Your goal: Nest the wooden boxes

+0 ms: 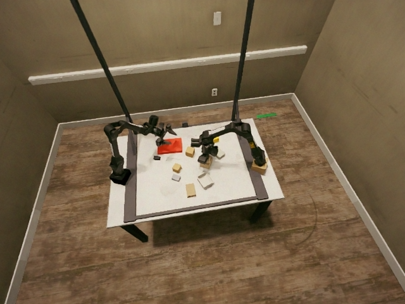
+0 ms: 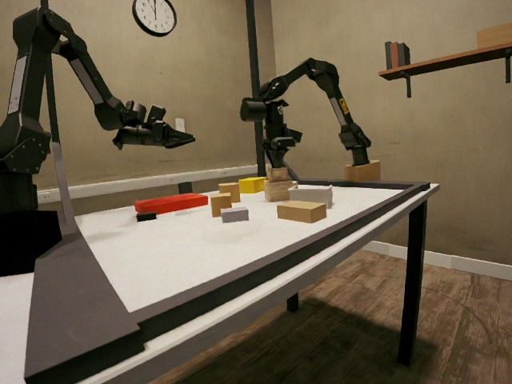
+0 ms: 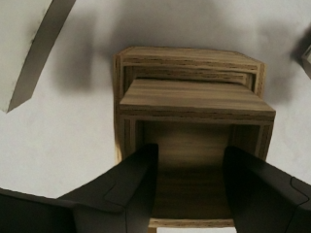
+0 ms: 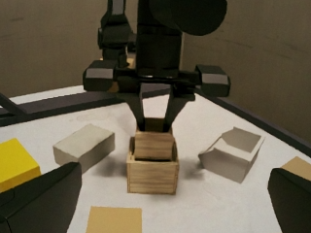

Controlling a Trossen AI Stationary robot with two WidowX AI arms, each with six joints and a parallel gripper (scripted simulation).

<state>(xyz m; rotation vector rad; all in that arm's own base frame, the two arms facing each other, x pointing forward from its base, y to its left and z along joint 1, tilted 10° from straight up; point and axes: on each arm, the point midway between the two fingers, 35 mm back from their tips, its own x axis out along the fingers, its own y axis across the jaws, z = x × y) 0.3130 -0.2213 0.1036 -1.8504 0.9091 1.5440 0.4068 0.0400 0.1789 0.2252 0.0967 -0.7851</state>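
My left gripper [image 3: 190, 155] [image 4: 154, 133] has its fingers inside the smaller wooden box [image 2: 277, 174] [image 3: 196, 94] [image 4: 154, 146], spread against its inner walls, and holds it upright. The held box is over the open mouth of the larger wooden box [image 2: 276, 190] [image 3: 190, 53] [image 4: 153, 177], its base at about rim height. How deep it sits is hidden. The larger box stands upright on the table. A second rim shows inside its outer rim in the left wrist view. My right gripper [image 1: 172, 139] [image 2: 193, 138] is wide open and empty, high above the red block.
A pale open carton [image 1: 205, 180] [image 4: 235, 152] and a pale block [image 1: 219, 153] [image 4: 85, 146] flank the boxes. Several tan blocks, one here [image 1: 190, 190], a grey block [image 1: 176, 177], a red block [image 1: 169, 146], a yellow block [image 1: 216, 139] and a black piece [image 1: 157, 158] lie around.
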